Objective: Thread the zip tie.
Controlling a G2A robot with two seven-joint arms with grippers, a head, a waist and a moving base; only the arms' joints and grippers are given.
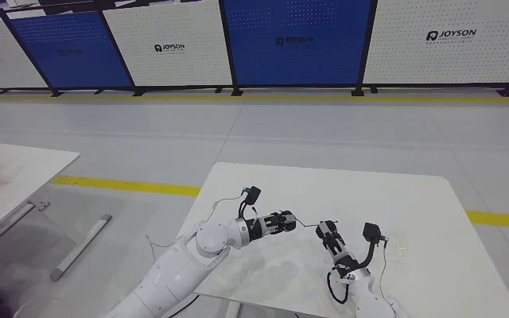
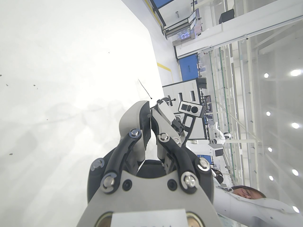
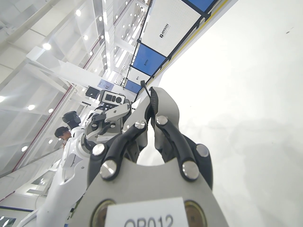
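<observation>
Checking above the middle of the white rectangular table (image 1: pixel 382 199), I counted one thin black plastic zip tie (image 3: pixel 145 88), pinched by two grippers: right gripper (image 3: pixel 151 100) and left gripper (image 2: pixel 150 119), pads closed on it. I judged it light, springy and slippery, best held close to each end.

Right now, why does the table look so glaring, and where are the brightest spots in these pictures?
Left wrist view: the white table glares almost featureless, so the zip tie reads as a thin dark line. Right wrist view: the ceiling lamps flare as the brightest spots. Top view: softer, even light, no strong glare.
</observation>
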